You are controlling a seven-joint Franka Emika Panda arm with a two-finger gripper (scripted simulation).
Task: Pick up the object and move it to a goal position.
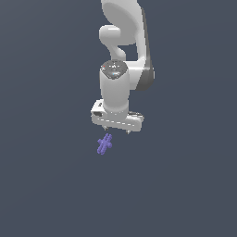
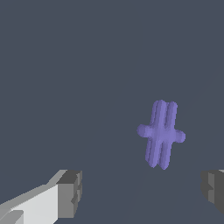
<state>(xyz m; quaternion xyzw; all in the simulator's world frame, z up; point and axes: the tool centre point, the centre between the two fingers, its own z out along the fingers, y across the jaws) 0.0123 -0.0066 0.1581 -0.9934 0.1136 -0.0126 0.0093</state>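
The object (image 1: 104, 144) is a small purple-blue piece of crossed thin bars lying on the dark grey floor. In the exterior view it sits just below my gripper (image 1: 117, 129) and slightly toward that view's left. The gripper is open and empty, its two short fingertips (image 1: 128, 132) far apart and pointing down. In the wrist view the object (image 2: 161, 133) lies beyond the gripper (image 2: 142, 192), off the line between the two grey finger pads (image 2: 70, 192) and nearer the other pad. Nothing touches it.
Only the plain dark grey floor (image 1: 46, 185) surrounds the object. The white arm (image 1: 122, 41) rises behind the gripper toward the top of the exterior view.
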